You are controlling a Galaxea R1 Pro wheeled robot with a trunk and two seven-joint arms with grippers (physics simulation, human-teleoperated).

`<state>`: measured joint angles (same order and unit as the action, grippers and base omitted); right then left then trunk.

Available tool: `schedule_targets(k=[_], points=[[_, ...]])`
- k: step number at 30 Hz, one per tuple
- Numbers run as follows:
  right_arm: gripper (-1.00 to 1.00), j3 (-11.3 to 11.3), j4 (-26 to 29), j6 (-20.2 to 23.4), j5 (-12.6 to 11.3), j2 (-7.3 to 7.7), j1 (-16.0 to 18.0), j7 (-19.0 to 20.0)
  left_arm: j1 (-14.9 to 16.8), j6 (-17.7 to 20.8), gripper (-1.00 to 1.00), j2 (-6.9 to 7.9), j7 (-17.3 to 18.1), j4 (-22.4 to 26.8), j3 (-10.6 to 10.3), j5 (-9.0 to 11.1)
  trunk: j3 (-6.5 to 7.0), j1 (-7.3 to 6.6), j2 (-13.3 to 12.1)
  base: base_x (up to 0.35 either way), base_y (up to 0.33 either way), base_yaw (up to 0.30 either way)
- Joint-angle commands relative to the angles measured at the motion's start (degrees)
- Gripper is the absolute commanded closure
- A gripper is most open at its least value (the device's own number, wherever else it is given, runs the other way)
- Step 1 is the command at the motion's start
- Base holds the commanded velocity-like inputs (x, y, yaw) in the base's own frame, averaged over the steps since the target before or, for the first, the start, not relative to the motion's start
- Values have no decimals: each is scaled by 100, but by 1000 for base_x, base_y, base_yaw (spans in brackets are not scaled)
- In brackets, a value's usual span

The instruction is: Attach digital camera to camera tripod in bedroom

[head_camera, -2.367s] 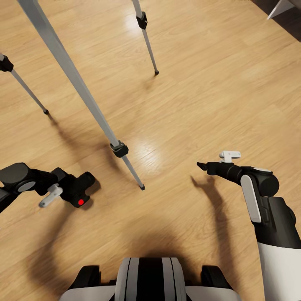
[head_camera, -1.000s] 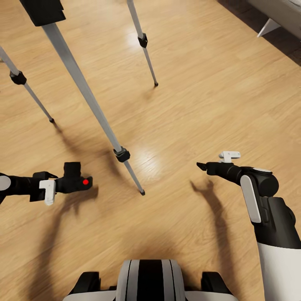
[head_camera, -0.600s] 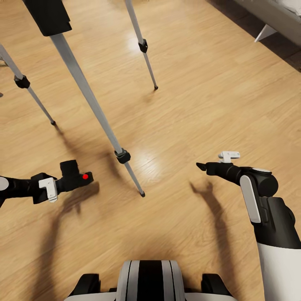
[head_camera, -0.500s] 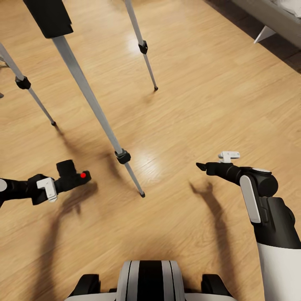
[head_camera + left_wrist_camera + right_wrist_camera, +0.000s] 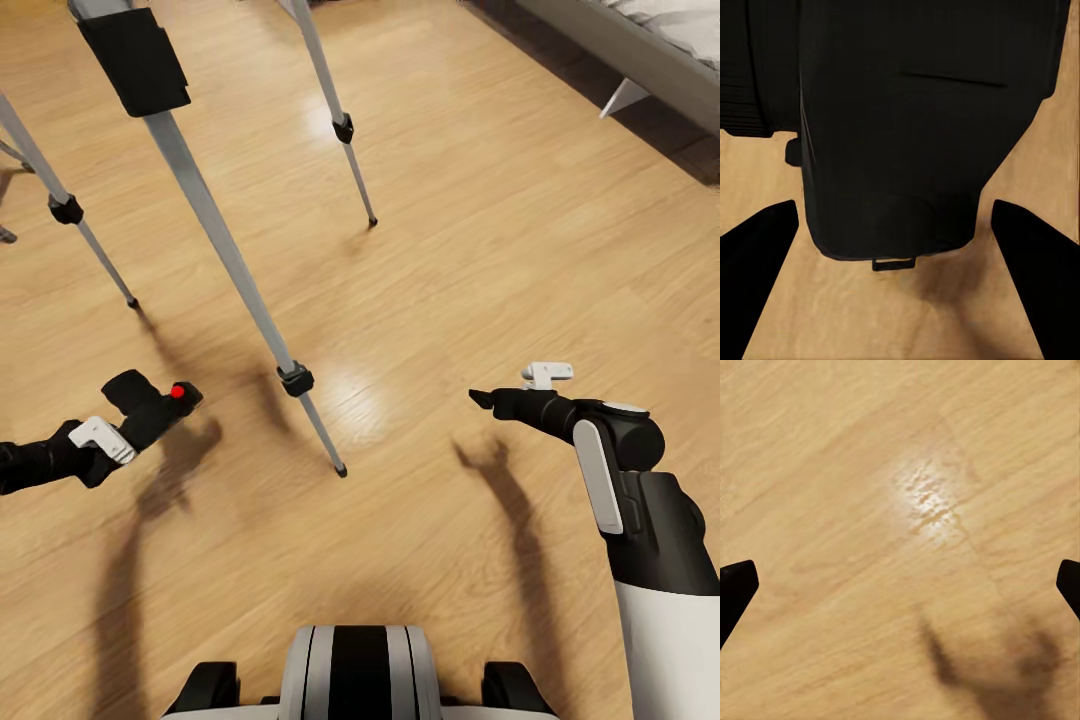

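The small black digital camera (image 5: 148,402), red button up and lens tilted away, is clamped in the left pincer (image 5: 125,425) above the wood floor (image 5: 480,250), near the silver-grey camera tripod (image 5: 230,255) standing on three splayed, black-jointed legs.

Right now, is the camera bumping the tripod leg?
Apart. The head view shows bare wood floor between the digital camera and the nearest camera tripod leg.

The head camera is looking steeply down at the wood floor (image 5: 450,250). The left wrist camera is pressing close against the digital camera (image 5: 922,112), seen at eight o'clock overhead. The right wrist camera is facing bare floor with a glare patch (image 5: 926,499) of its own, not the head view's.
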<state>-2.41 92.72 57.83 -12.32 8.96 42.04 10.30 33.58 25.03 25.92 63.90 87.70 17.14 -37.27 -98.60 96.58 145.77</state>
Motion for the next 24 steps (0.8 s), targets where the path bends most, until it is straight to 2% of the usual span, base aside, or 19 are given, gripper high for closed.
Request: schedule_targets(k=[1,3,4,8,9,10,16,17,22,23,24], points=[[-100,-6,5,26,2,0,2,20,-6,75,100,-128,26,12,167,11,6,-1,1,0,0,0],[-100,-6,5,26,2,0,3,20,-23,104,100,-339,36,21,471,58,24,-1,1,0,0,0],[-100,-6,5,26,2,0,3,20,-23,104,100,-339,36,21,471,58,33,-1,1,0,0,0],[-100,-4,3,26,2,0,1,21,-120,168,100,-693,104,76,894,140,69,-1,1,0,0,0],[-100,-4,3,26,2,0,1,21,-120,168,100,-693,104,76,894,140,78,-1,1,0,0,0],[-100,-2,3,26,2,0,0,20,-158,178,100,-791,122,91,958,156,87,-1,1,0,0,0],[-100,8,4,26,2,-5,-6,19,-325,455,100,-1537,139,189,1142,196,141,-1,1,0,0,0],[-100,8,4,26,2,-5,-6,19,-325,455,100,-1537,139,189,1142,196,150,-1,1,0,0,0],[-100,2,5,25,2,-6,-20,19,-698,881,100,-2124,139,365,1169,176,195,-1,1,0,0,0],[-100,2,5,25,2,-6,-20,19,-698,881,100,-2124,139,365,1169,176,204,-1,1,0,0,0],[-100,-1,4,25,2,-6,-24,20,-763,1014,100,-2212,134,382,1184,173,213,-1,1,0,0,0]])
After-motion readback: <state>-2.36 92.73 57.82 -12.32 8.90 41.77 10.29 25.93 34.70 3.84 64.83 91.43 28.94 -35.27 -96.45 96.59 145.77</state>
